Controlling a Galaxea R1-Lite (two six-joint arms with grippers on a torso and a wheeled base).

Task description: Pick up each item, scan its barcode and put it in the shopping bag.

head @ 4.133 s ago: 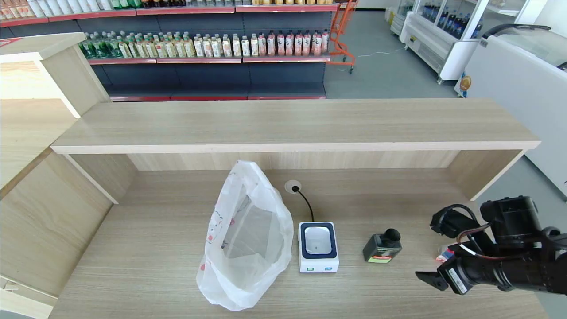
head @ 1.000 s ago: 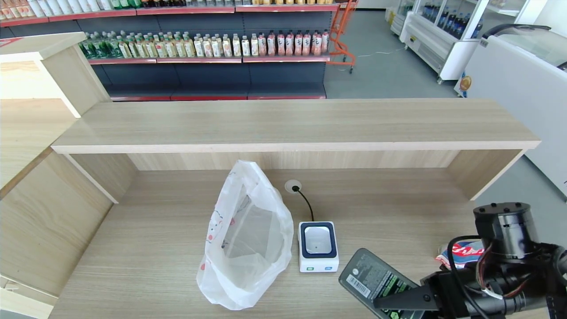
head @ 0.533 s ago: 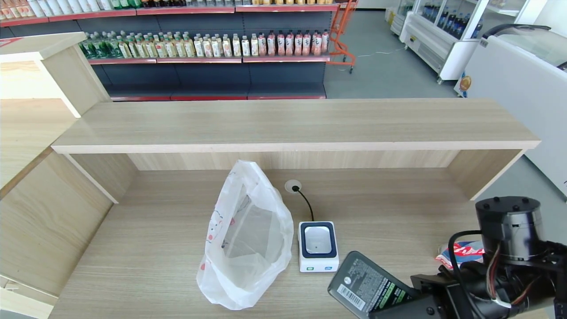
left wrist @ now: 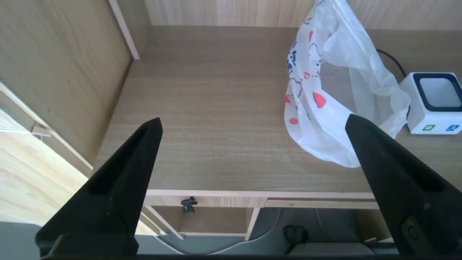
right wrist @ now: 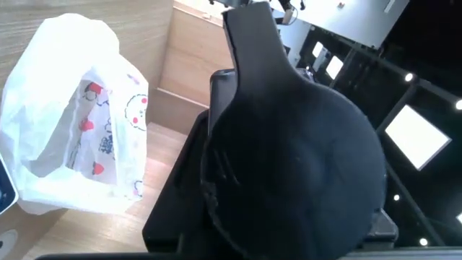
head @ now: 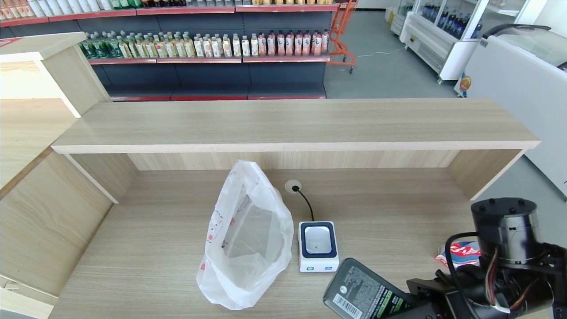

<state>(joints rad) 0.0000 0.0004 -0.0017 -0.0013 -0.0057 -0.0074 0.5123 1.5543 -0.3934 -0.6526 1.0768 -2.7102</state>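
Dark grey plastic, flat-sided, with a white barcode label turned up toward the head camera: this bottle (head: 361, 292) is clamped in the right gripper (head: 416, 296), whose black fingers are closed on its cap end (in the right wrist view the bottle (right wrist: 289, 166) is a big black shape close before the lens). It is held tilted over the near part of the light wooden counter (head: 398, 212), to the right of the white box-shaped scanner (head: 318, 246) with a dark blue frame, and nearer than it. The bottle's far corner comes near the scanner's front, and I cannot tell if they touch. A thin black cable (head: 305, 203) goes from the scanner's back to a round hole in the counter. Just left of the scanner stands the white half-transparent plastic shopping bag (head: 246, 239) with red prints, its mouth open. A red, white and blue packet (head: 460, 253) lies on the counter at the right, partly hidden behind the right arm. The left gripper (left wrist: 253, 123) hangs with its two black fingers wide apart over the near side of the counter, well apart from the bag
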